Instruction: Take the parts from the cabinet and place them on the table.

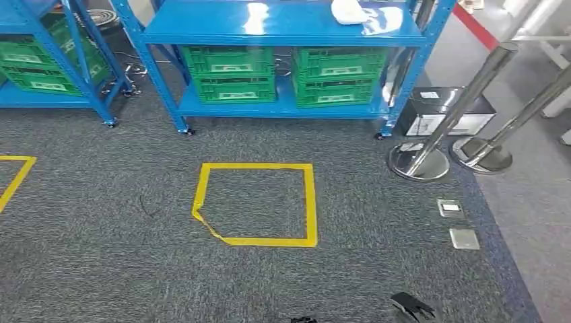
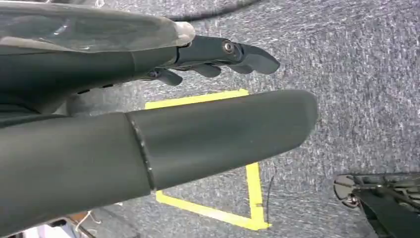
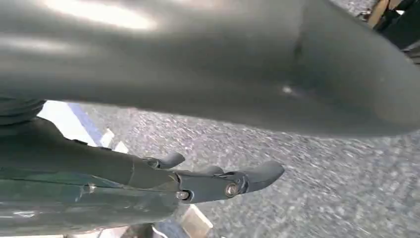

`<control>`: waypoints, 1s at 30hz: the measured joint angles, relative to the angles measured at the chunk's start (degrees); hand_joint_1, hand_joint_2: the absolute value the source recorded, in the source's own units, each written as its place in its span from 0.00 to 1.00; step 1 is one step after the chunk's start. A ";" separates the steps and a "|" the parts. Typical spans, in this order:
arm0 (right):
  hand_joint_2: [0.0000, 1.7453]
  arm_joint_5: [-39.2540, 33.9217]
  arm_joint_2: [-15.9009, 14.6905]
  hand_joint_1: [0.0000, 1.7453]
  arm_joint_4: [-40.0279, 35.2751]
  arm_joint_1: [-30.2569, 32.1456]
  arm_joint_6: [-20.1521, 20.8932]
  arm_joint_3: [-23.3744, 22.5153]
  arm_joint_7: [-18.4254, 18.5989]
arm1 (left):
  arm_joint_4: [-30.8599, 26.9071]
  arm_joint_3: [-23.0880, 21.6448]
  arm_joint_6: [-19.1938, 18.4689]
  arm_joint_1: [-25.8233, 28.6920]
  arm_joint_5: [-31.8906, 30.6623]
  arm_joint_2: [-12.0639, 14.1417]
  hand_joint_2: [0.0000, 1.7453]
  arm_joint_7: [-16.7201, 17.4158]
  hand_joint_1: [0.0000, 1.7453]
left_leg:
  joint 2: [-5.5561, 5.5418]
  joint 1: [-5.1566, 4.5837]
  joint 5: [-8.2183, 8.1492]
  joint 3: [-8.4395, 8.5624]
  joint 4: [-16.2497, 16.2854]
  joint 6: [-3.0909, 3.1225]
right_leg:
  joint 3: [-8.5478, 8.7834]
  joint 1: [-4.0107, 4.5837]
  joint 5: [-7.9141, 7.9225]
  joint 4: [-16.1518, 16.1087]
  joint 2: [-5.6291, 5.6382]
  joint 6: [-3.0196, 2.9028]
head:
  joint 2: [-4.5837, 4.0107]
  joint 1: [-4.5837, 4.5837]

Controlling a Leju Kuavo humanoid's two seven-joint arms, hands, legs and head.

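Nearest, at the bottom edge of the head view, the dark fingertips of the right hand (image 1: 412,306) hang just above the grey carpet (image 1: 101,269). The right wrist view shows this hand (image 3: 218,181) with its fingers stretched out and apart from the thick thumb, holding nothing. The left hand (image 2: 218,54) is in the same state in the left wrist view: fingers extended, thumb well apart from them, nothing between them, with carpet and yellow tape below it.

Further out on the carpet lies a square of yellow tape (image 1: 259,204), its near left corner torn and crooked. To its right, near the carpet's right edge, sit two small floor plates (image 1: 458,223).

Beyond the square stands the blue cabinet (image 1: 283,23), an open shelf rack on small castors. On its lowest shelf two stacks of green crates (image 1: 229,73) stand side by side, ribbed and labelled; their contents cannot be made out. A white object (image 1: 349,11) lies toward the right end of the shelf above. All of this is well apart from both hands. Right of the cabinet are a black box (image 1: 441,111) and two leaning chrome stanchions (image 1: 458,114) on round bases.
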 joint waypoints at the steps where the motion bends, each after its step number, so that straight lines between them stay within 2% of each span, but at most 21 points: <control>1: 0.00 0.00 -0.02 0.00 0.00 0.00 0.00 0.09 -0.07 | 0.00 0.00 0.00 0.06 0.00 -0.04 0.00 0.02 0.00 | -0.03 0.15 -0.53 0.86 0.01 -0.28 | 2.18 -0.07 3.55 -5.32 -0.03 -0.01 | 0.00 0.13; 2: 0.00 0.00 -0.02 0.00 0.00 0.01 0.00 0.11 -0.11 | 0.00 0.00 0.00 0.07 0.02 -0.07 0.00 0.00 0.00 | -0.04 0.24 -1.15 1.65 0.02 -0.62 | 4.38 -0.19 6.87 -11.01 -0.11 -0.01 | 0.00 0.28; 3: 0.00 0.02 -0.02 0.00 0.07 0.09 0.00 0.15 -0.15 | 0.00 0.02 0.00 0.12 0.04 -0.02 0.00 0.02 0.00 | -0.10 0.05 -1.59 1.94 0.03 -1.03 | 5.27 -0.11 6.07 -12.59 -0.09 0.06 | 0.00 0.44; 7: 0.00 0.04 -0.02 0.00 0.09 -0.05 0.07 0.22 -0.35 | 0.00 0.04 0.02 -0.12 0.17 -0.04 0.00 0.02 0.00 | -0.18 0.04 -2.25 2.46 -0.30 -2.13 | 5.71 0.49 4.94 -13.51 0.08 -1.64 | 0.00 -0.39; 9: 0.00 0.07 -0.02 0.00 0.02 0.13 0.07 0.24 -0.37 | 0.00 0.04 0.02 -0.29 0.20 -0.18 0.00 0.00 0.00 | -0.04 0.20 -3.44 2.10 1.90 -2.83 | 7.48 0.07 4.53 -14.28 0.06 -2.42 | 0.00 -0.54; 12: 0.00 0.07 -0.02 0.00 0.02 -0.13 0.07 0.26 -0.37 | 0.00 0.04 0.09 -0.38 0.20 -0.15 0.00 0.00 0.00 | -0.03 0.25 -7.76 -7.97 17.45 -3.30 | 8.63 0.25 3.35 -14.46 0.00 -3.16 | 0.00 -1.42; 13: 0.00 0.07 -0.02 0.00 0.02 -0.13 0.07 0.31 -0.37 | 0.00 0.04 0.09 -0.27 0.20 -0.15 0.00 0.00 0.00 | -0.03 0.24 -7.92 -10.82 20.82 -3.30 | 9.16 0.31 3.04 -14.46 0.06 -3.21 | 0.00 -1.57; 14: 0.00 0.07 -0.02 0.00 0.02 -0.10 0.07 0.37 -0.37 | 0.00 0.04 0.11 -0.11 0.20 -0.17 0.00 0.02 0.00 | -0.04 0.23 -6.43 -12.43 21.28 -3.15 | 9.95 0.34 2.48 -14.46 0.21 -3.21 | 0.00 -1.66; 15: 0.00 0.07 -0.02 0.00 0.02 0.02 0.11 0.44 -0.35 | 0.00 0.04 0.18 0.05 0.20 -0.18 0.00 0.02 0.00 | -0.04 0.19 -3.30 -12.47 18.80 -2.86 | 10.84 0.36 1.88 -14.46 0.43 -3.15 | 0.00 -1.73; 17: 0.00 0.07 -0.02 0.00 0.02 0.01 0.09 0.48 -0.37 | 0.00 0.04 0.37 0.20 0.20 -0.13 0.00 -0.07 0.00 | -0.05 -0.13 4.96 -9.95 8.14 -1.84 | 12.58 0.47 0.58 -14.48 0.70 -3.01 | 0.00 -1.97; 18: 0.00 0.05 -0.02 0.00 0.02 0.05 0.09 0.50 -0.37 | 0.00 0.04 0.42 0.23 0.20 -0.07 0.00 -0.07 0.00 | -0.08 -0.51 6.65 -9.13 4.35 -1.20 | 12.31 0.43 -0.04 -14.65 0.72 -2.87 | 0.00 -2.12; 19: 0.00 0.04 0.00 0.00 0.04 -0.05 0.11 0.57 -0.37 | 0.00 0.04 0.44 0.21 0.20 0.15 0.00 -0.07 0.00 | -0.09 -0.75 5.57 -8.31 4.44 -0.93 | 12.40 0.95 -0.58 -14.64 0.72 -2.36 | -0.02 -2.14; 21: 0.00 0.00 0.00 0.00 0.00 -0.23 0.11 0.57 -0.26 | 0.00 0.04 0.50 -0.12 0.17 0.04 0.00 -0.09 0.00 | -0.18 -0.92 4.68 -7.92 3.33 -0.89 | 12.69 0.44 -0.89 -15.28 0.76 -1.85 | 0.00 -2.03; 22: 0.00 0.00 0.00 0.00 0.00 -0.25 0.11 0.57 -0.22 | 0.00 0.04 0.50 -0.17 0.15 0.07 0.00 -0.11 0.00 | -0.20 -0.99 4.42 -7.78 3.23 -0.53 | 13.05 0.34 -0.93 -15.91 0.70 -1.53 | 0.00 -2.23; 23: 0.00 -0.02 0.00 0.00 0.00 -0.34 0.18 0.59 -0.15 | 0.00 0.04 0.50 -0.24 0.15 0.04 0.00 -0.11 0.00 | -0.15 -0.52 4.40 -6.98 2.20 -0.46 | 13.79 0.77 -1.15 -16.51 0.72 -1.13 | 0.00 -2.05; 24: 0.00 -0.09 -0.02 0.00 -0.02 -0.28 0.17 0.59 0.02 | 0.00 0.04 0.50 -0.10 0.15 -0.18 0.00 -0.11 0.00 | -0.10 -0.26 4.41 -5.94 1.18 -0.40 | 14.12 0.52 -1.92 -15.65 0.38 -0.98 | 0.00 -1.85; 25: 0.00 -0.13 -0.02 0.00 -0.02 -0.31 0.24 0.61 0.02 | 0.00 0.04 0.50 0.02 0.13 -0.17 0.00 -0.13 0.00 | 0.12 -0.15 4.22 -5.29 0.67 -0.07 | 12.62 0.55 -3.54 -12.47 0.21 -0.84 | 0.00 -1.55; 27: 0.00 -0.13 -0.11 0.00 -0.02 -0.28 0.24 0.63 0.11 | 0.00 0.04 0.50 -0.05 0.13 -0.20 0.00 -0.13 0.00 | 0.38 -0.13 3.65 -4.63 0.54 0.27 | 6.78 0.49 -7.36 -2.41 0.18 -0.46 | 0.00 -1.00; 28: 0.00 -0.13 -0.11 0.00 0.00 -0.26 0.20 0.63 0.15 | 0.00 0.04 0.50 -0.13 0.13 -0.22 0.00 -0.13 0.00 | 0.51 -0.13 3.28 -4.23 0.55 0.31 | 4.16 0.39 -8.22 1.56 0.17 -0.27 | 0.00 -0.72; 29: 0.00 -0.13 -0.11 0.00 0.00 -0.24 0.20 0.63 0.15 | 0.00 0.04 0.50 -0.12 0.13 -0.28 0.00 -0.13 0.00 | 0.56 -0.11 2.85 -3.69 0.55 0.27 | 2.50 0.23 -7.56 3.19 0.15 -0.11 | 0.00 -0.48; 30: 0.00 -0.13 -0.11 0.00 0.02 -0.08 0.24 0.66 0.20 | 0.00 0.04 0.50 -0.09 0.13 -0.33 0.00 -0.13 0.00 | 0.67 -0.05 2.44 -3.06 0.56 0.16 | 2.35 0.09 -5.45 1.88 0.10 -0.02 | 0.00 -0.33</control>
